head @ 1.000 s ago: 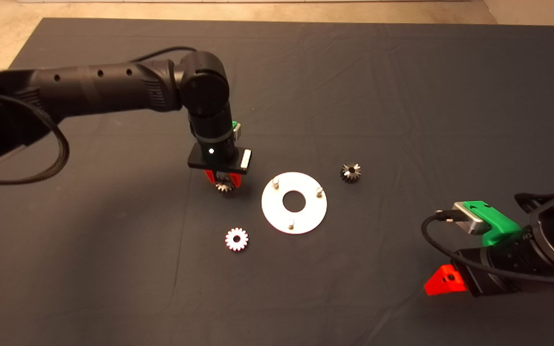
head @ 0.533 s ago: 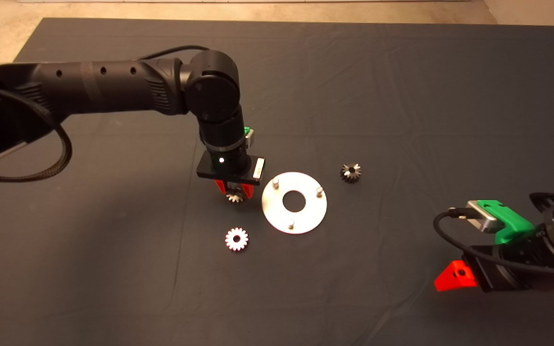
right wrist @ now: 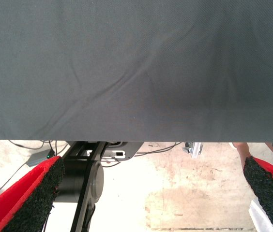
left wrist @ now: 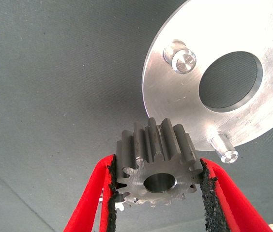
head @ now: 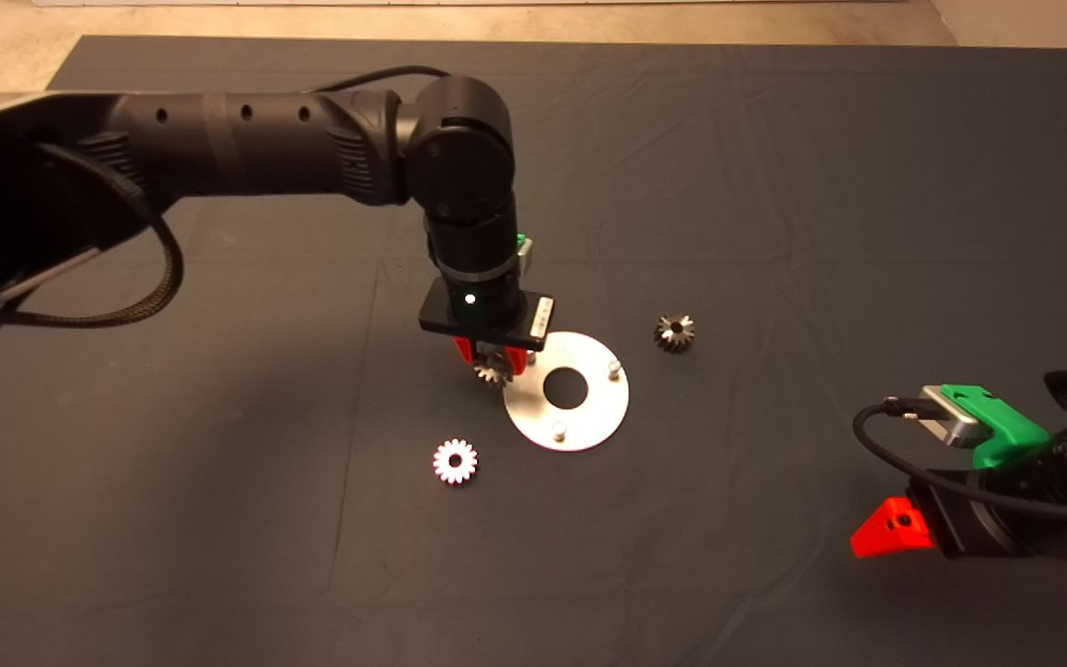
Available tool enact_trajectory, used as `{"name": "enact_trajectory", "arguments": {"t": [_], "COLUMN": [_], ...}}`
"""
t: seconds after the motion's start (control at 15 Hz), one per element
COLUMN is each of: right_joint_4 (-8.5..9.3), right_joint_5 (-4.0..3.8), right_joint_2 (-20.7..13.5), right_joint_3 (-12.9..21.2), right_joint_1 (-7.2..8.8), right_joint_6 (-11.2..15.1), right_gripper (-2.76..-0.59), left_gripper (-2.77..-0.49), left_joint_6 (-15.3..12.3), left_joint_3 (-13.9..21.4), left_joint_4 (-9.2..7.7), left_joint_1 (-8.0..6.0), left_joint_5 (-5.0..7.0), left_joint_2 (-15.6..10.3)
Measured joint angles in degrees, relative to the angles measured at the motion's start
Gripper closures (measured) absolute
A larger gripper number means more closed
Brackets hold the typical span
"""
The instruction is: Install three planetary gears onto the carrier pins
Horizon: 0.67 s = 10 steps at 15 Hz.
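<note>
My left gripper [head: 494, 363] hangs over the left rim of the silver disc [head: 589, 419], shut on a planetary gear [head: 493, 373]. In the left wrist view this gear [left wrist: 158, 164] sits clamped between the red fingers [left wrist: 105, 193], lifted off the mat beside the disc [left wrist: 175, 106]. Two carrier pins [left wrist: 182, 58] [left wrist: 226, 151] show there with nothing on them. From the head view, bare pins stand at the disc's right [head: 613, 370] and front [head: 558, 430]. Another gear [head: 455, 460] lies on the mat front-left of the disc, and a darker one [head: 674, 333] lies to its right. My right gripper [head: 895, 530] waits at the lower right, open and holding nothing.
The dark mat [head: 774, 185] covers the table, and bare floor shows beyond its far edge. The right wrist view shows the mat's edge [right wrist: 136, 137] with floor, cables and a black stand beyond it.
The left arm has carried the gear to the right, from the mat left of the disc to the disc's left rim. The right gripper has drawn back a little to the right.
</note>
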Motion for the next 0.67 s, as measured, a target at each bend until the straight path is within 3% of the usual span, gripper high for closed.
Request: {"name": "enact_trajectory", "arguments": {"t": [0.27,0.53,0.67], "right_joint_4": [0.0,0.0,0.0], "right_joint_5": [0.02,0.0,0.0], "right_joint_2": [0.0,0.0,0.0], "right_joint_3": [0.0,0.0,0.0], "right_joint_1": [-0.02,-0.02,-0.02], "right_joint_6": [0.0,0.0,0.0], "right_gripper": [-2.76,-2.76,-2.76], "left_gripper": [-0.93,-0.93,-0.93], "left_joint_6": [3.4,7.5,7.8], "left_joint_3": [-4.5,-9.3,-10.5], "left_joint_4": [0.0,-0.04,-0.01], "left_joint_1": [0.0,0.0,0.0], "left_joint_5": [-0.04,-0.1,-0.12], "left_joint_2": [0.8,4.7,5.7]}}
